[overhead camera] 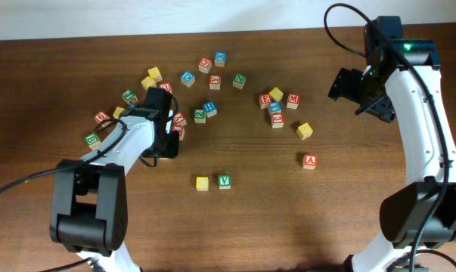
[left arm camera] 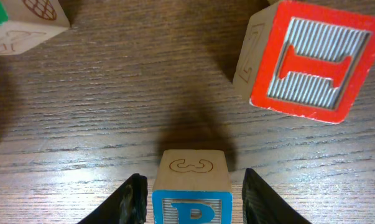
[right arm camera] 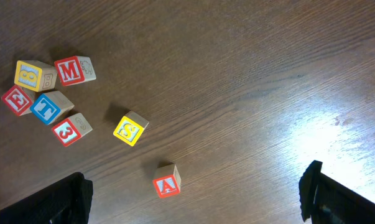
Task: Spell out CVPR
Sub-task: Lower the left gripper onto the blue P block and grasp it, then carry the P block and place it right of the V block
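Note:
A yellow C block (overhead camera: 203, 183) and a green V block (overhead camera: 224, 180) sit side by side at the front middle of the table. My left gripper (overhead camera: 162, 146) is low over the table among the left blocks. In the left wrist view its jaws (left arm camera: 190, 198) are open on either side of a blue P block (left arm camera: 192, 177) that rests on the wood, with a gap on each side. The P block is hidden under the gripper in the overhead view. My right gripper (overhead camera: 361, 89) is open, empty and high at the back right (right arm camera: 196, 190).
A red-faced block (left arm camera: 305, 59) lies just beyond the P block on the right, and a green-edged block (left arm camera: 22, 18) at the far left. A red A block (right arm camera: 167, 180), a yellow block (right arm camera: 130, 129) and a cluster with a red M block (right arm camera: 72, 70) lie to the left of the right gripper. Several more blocks are scattered at the back.

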{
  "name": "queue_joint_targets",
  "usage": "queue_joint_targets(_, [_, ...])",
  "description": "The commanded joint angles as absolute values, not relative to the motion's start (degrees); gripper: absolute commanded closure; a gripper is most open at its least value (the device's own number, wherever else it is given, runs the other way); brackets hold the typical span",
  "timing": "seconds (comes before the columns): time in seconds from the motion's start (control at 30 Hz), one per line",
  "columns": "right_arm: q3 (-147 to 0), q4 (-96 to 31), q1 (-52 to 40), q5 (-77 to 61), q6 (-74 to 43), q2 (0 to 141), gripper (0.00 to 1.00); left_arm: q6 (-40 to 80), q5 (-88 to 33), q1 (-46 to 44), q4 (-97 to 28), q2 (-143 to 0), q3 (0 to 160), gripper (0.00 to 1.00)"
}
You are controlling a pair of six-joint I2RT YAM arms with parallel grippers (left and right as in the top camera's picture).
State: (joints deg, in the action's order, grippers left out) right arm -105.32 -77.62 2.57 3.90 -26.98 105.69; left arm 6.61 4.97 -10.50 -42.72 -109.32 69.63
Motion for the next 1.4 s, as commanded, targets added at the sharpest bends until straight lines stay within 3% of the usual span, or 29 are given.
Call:
queue_joint_targets(0.0, [-105.93,-77.58,2.66,5.02,-27.20,105.56,0.02,6.35,5.39,-10.35,-42.24,-109.93,69.30,0.66])
queue_joint_targets(0.53, [-105.93,-77.58,2.66,5.02,-27.20,105.56,0.02,6.35,1.85,-10.39,-52.42,-109.91,76.86,0.78])
queue_joint_targets(0.8, [-105.93,-77.58,2.66,5.02,-27.20,105.58,0.01,6.33,-24.05,-14.11,-66.11,-109.80,91.61,0.78])
queue_joint_targets(0.87, [-105.93,-77.58,2.66,5.02,-27.20,105.56,0.02,7.55,-28.45,-18.31,-66.48,-109.82,91.61,0.85])
queue_joint_targets(1.0, [-105.93,-77.58,2.66,5.02,-27.20,105.56,0.02,19.03,-24.75,-29.04,-64.25,-109.84,91.09,0.83])
queue_joint_targets(1.17, [-105.93,-77.58,2.66,5.02,-27.20,105.56,0.02,32.14,-8.86,-40.47,-59.88,-109.93,86.48,0.83])
queue_joint_targets(1.37, [-105.93,-77.58,2.66,5.02,-27.20,105.56,0.02,41.19,-4.56,-42.61,-49.43,-109.93,78.37,0.83])
